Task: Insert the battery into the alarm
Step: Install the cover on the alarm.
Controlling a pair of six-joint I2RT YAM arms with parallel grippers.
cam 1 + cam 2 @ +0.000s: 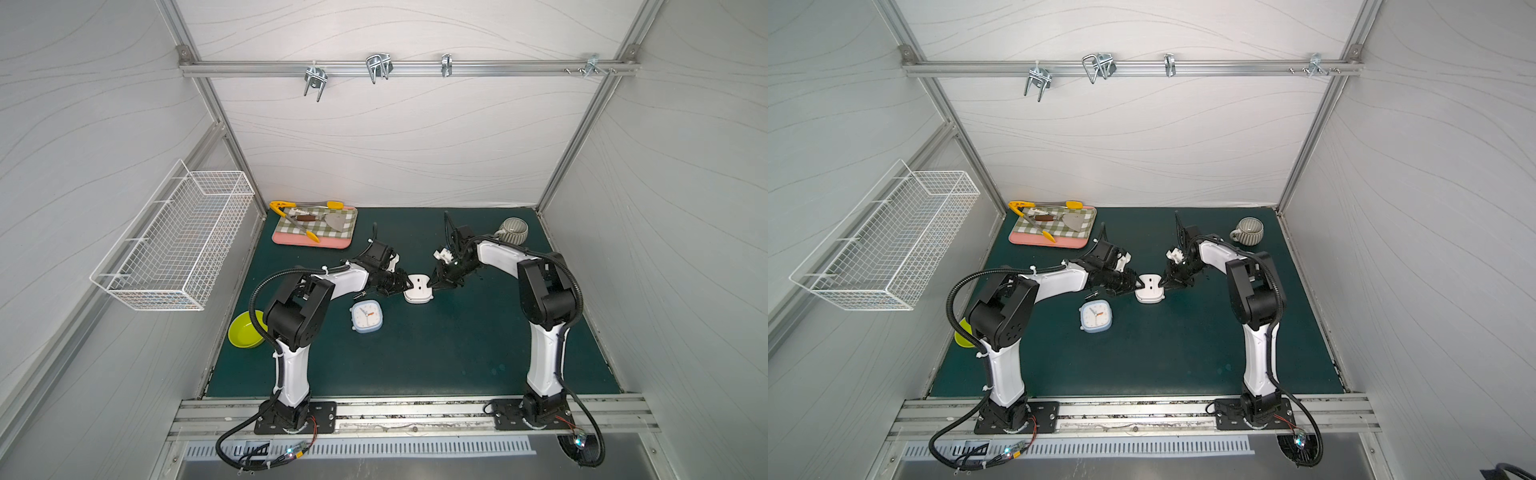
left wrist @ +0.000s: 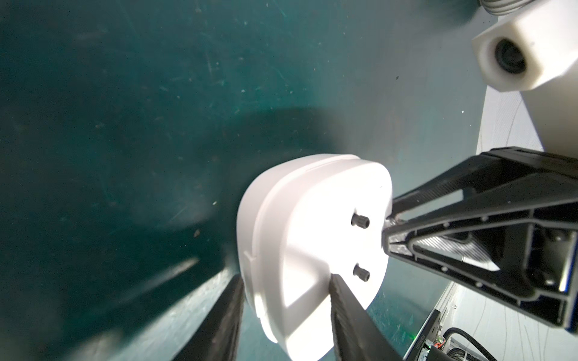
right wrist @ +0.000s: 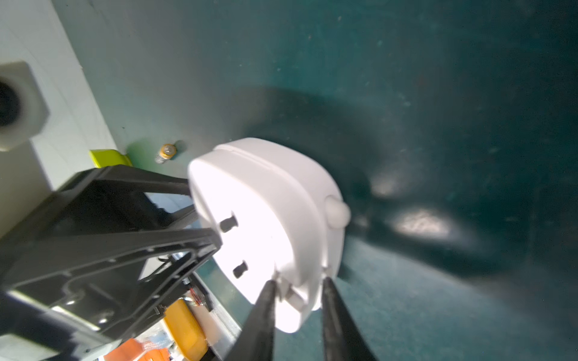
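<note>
Alarm: white, back upward, at the middle of the worktop in both top views, clamped by left claw, nipped at the opposite rim by right claw; battery loose beside a blue clock. Left wrist: hold that clamp steady, back face level. Right wrist: work only the small rim tab; battery compartment nowhere visible, tab blurred, resting or lifted impossible to tell.
</note>
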